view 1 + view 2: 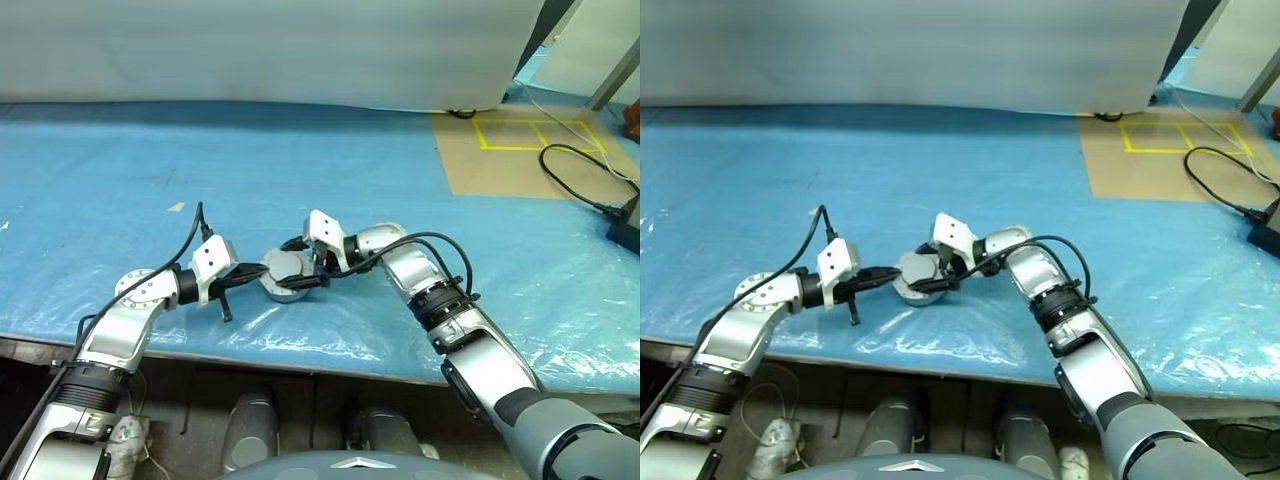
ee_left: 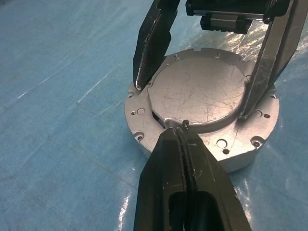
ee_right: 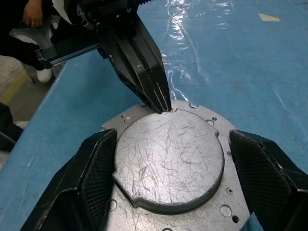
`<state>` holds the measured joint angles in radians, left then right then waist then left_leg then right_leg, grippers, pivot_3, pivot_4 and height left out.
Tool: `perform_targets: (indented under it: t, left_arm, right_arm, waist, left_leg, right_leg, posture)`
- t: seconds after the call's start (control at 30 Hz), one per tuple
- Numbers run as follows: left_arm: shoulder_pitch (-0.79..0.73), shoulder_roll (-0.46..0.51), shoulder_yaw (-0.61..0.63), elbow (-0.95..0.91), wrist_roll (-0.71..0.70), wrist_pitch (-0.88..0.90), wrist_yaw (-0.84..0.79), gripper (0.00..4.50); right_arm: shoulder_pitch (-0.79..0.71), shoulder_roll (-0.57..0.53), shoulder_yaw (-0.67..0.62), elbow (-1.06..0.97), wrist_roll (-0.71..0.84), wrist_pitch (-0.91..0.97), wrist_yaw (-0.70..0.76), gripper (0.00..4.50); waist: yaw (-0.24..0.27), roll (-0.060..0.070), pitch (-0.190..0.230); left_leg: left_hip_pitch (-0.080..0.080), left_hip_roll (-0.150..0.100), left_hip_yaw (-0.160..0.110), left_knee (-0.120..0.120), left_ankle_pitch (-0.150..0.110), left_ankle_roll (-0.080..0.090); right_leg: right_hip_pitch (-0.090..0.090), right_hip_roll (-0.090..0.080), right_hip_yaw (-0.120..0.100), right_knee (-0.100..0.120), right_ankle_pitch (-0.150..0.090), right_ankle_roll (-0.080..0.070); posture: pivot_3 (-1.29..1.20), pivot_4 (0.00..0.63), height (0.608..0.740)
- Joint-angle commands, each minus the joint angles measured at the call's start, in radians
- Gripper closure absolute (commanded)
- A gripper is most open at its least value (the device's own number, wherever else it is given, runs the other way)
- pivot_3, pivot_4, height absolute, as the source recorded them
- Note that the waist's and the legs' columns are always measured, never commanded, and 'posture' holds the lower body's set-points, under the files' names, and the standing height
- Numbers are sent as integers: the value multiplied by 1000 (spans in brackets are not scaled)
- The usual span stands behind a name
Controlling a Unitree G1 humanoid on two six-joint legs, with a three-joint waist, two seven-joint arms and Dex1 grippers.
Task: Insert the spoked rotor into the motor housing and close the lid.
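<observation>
The round, flat, silver metal motor housing (image 1: 285, 276) lies flat on the blue plastic-sheeted desk (image 1: 300, 170), near the front edge, between the two grippers. Its upper face carries a scratched, round, silver metal lid (image 3: 168, 161) with one straight-cut edge, seated inside a flange with small screw holes around the rim.

The left gripper (image 2: 177, 134) points at the housing from the robot's left. Its jaws are clenched together with nothing between them. The joined tips rest at the edge of the lid, beside a small screw head on the flange. In the right wrist view the same pair of black fingers (image 3: 144, 67) comes down to a notch at the rim of the lid.

The right gripper (image 3: 168, 159) reaches in from the opposite side and straddles the lid. Its jaws are spread wide, one ribbed black pad on each side of the lid, close to the lid edge; contact with the lid cannot be confirmed. In the left wrist view the tips of these fingers (image 2: 149, 53) rest down on the flange of the housing.

A black cable (image 1: 585, 185) lies on the brown board (image 1: 520, 160) at the far right of the desk.
</observation>
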<state>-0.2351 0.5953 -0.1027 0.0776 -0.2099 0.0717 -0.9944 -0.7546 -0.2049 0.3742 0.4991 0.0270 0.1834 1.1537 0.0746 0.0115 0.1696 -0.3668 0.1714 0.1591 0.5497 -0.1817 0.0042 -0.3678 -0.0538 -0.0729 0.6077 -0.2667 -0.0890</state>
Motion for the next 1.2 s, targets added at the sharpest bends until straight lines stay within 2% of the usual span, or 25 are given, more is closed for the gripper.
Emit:
perform_targets:
  t: [0.03,0.37,0.5,0.63,0.73,1.03,1.2]
  left_arm:
    - [20,-6,-36,40,32,20,-3,4500]
    - [20,-17,-24,47,25,22,-3,4500]
    - [17,-20,-25,53,28,19,-3,4500]
    - [19,-21,-26,48,28,20,-3,4500]
    - [24,-24,-27,45,30,19,0,4500]
    - [26,-23,-25,46,32,18,4,4500]
    - [24,-22,-22,45,33,18,5,4500]
  right_arm:
    - [4,-36,-30,-55,20,47,7,559]
    - [5,-65,-140,-271,156,203,-20,559]
    - [-2,-85,-196,-268,229,378,-37,559]
    - [14,-123,-261,-209,345,650,-14,559]
    - [40,-131,-301,-130,373,744,-49,559]
    - [97,-72,-346,-103,443,858,-113,559]
    - [115,-38,-319,-112,445,875,-131,559]
  waist:
    - [2,0,0]
    - [-2,0,0]
    - [-1,0,0]
    - [2,0,0]
    - [2,0,0]
    - [2,0,0]
    - [6,0,0]
  left_leg:
    - [-1,0,0,-1,0,0]
    - [-2,0,0,-3,0,0]
    - [-2,0,0,-3,0,0]
    - [-2,-1,0,-3,0,0]
    - [-2,0,0,-3,0,0]
    - [-2,0,0,-3,2,-3]
    - [-2,0,0,-3,2,-4]
  right_leg:
    - [0,0,0,-1,0,0]
    - [-3,0,-1,-1,0,1]
    - [-2,0,-1,-1,-1,1]
    - [-2,0,-1,-2,-1,1]
    - [-2,0,-1,-2,-1,1]
    - [-2,0,-1,-1,-1,1]
    - [-2,0,-1,-1,-1,1]
  posture:
    - [0,150,740]
    - [0,150,740]
    - [0,150,740]
    - [0,150,740]
    - [0,150,740]
    - [0,150,740]
    - [0,150,740]
